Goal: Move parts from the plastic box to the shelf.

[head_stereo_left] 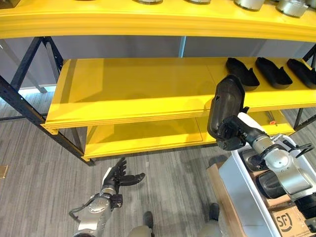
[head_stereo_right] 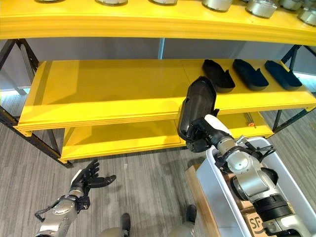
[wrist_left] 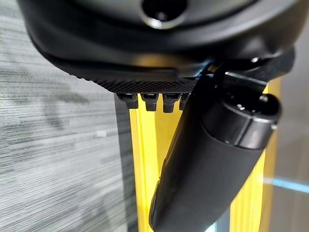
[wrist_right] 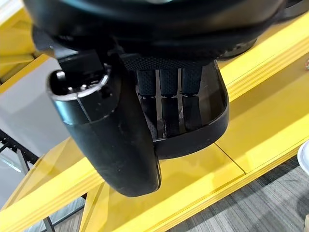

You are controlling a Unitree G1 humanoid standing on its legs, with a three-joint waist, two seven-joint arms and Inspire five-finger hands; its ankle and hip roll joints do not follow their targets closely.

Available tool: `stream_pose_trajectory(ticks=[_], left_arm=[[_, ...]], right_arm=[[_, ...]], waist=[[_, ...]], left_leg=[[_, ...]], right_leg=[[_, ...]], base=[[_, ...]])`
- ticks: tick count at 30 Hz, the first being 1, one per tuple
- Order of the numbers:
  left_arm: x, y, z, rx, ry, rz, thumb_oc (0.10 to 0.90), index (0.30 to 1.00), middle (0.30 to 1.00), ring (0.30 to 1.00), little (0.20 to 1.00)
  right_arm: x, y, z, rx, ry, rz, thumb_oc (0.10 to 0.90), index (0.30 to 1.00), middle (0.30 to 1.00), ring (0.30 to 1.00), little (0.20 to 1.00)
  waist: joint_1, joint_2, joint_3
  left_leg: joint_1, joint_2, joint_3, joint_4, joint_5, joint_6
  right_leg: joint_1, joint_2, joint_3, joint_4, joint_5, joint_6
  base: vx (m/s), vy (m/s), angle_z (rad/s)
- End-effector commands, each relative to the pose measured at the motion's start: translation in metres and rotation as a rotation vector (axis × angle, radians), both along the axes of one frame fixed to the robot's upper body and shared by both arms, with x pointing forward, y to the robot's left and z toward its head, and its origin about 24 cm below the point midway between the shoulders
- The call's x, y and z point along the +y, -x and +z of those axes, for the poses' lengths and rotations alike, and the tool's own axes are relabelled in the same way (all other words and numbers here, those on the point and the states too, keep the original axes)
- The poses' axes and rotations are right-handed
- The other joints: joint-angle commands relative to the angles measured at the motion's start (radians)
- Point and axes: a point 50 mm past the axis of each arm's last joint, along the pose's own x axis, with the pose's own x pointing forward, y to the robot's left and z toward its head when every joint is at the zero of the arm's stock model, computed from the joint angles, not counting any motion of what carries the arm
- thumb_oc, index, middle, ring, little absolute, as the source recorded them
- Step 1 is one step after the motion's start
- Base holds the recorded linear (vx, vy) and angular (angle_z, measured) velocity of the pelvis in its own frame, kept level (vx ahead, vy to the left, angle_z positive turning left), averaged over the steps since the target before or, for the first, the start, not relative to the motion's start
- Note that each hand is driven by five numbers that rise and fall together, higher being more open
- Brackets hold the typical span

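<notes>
My right hand (head_stereo_left: 231, 134) is shut on a long black plastic part (head_stereo_left: 226, 101), which stands upright just in front of the middle yellow shelf (head_stereo_left: 133, 84). In the right wrist view its fingers (wrist_right: 166, 104) curl inside the part (wrist_right: 212, 121), with the thumb (wrist_right: 116, 140) outside. Three similar black parts (head_stereo_left: 273, 72) lie side by side on that shelf at the far right. The white plastic box (head_stereo_left: 242, 187) sits at the lower right under my right arm, with more dark parts inside. My left hand (head_stereo_left: 117, 177) hangs low over the floor at the lower left, open and holding nothing.
The top shelf carries several round metal pieces (head_stereo_left: 252, 4). A lower yellow shelf (head_stereo_left: 143, 136) lies beneath the middle one. Dark frame posts (head_stereo_left: 24, 106) stand on the left. A cardboard box (head_stereo_left: 289, 217) is beside the plastic box. The middle shelf's left and centre are bare.
</notes>
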Motion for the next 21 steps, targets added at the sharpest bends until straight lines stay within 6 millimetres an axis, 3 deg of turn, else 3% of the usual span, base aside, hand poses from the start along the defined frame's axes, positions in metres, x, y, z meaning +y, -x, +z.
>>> stream_pose_trajectory(ticks=[1, 3, 9, 21], left_arm=[[-0.013, -0.018, 0.03, -0.196, 0.034, -0.064, 0.9, 1.0, 1.0, 1.0, 1.0], [-0.012, -0.016, 0.028, -0.188, 0.037, -0.06, 0.9, 1.0, 1.0, 1.0, 1.0], [-0.011, -0.001, 0.015, -0.132, 0.069, -0.034, 0.9, 1.0, 1.0, 1.0, 1.0], [-0.014, 0.001, 0.011, -0.123, 0.095, -0.012, 0.9, 1.0, 1.0, 1.0, 1.0]], right_arm=[[-0.01, -0.014, 0.074, -0.315, 0.052, -0.032, 0.4, 0.3, 0.3, 0.3, 0.3], [-0.012, -0.012, 0.073, -0.309, 0.05, -0.032, 0.4, 0.3, 0.3, 0.3, 0.3], [-0.015, -0.008, 0.078, -0.294, 0.053, -0.009, 0.4, 0.3, 0.3, 0.3, 0.3], [0.0, -0.016, 0.091, -0.329, 0.059, 0.046, 0.4, 0.3, 0.3, 0.3, 0.3]], waist=[[0.015, -0.071, -0.077], [0.012, -0.072, -0.086], [0.016, -0.047, -0.138], [0.028, -0.011, -0.148]], left_leg=[[0.027, 0.102, -0.054, 0.049, -0.085, -0.085], [0.037, 0.114, -0.064, 0.041, -0.082, -0.093], [0.08, 0.208, -0.091, -0.035, -0.037, -0.132], [0.088, 0.228, -0.11, -0.068, -0.007, -0.138]], right_leg=[[0.021, 0.051, 0.025, 0.053, 0.132, -0.003], [0.037, 0.064, 0.022, 0.05, 0.118, -0.004], [0.102, 0.155, -0.005, 0.036, -0.033, -0.049], [0.109, 0.183, 0.001, 0.07, -0.085, -0.072]], base=[[0.16, -0.209, 0.62], [0.15, -0.209, 0.32], [0.08, -0.177, 0.07], [0.01, -0.045, 0.02]])
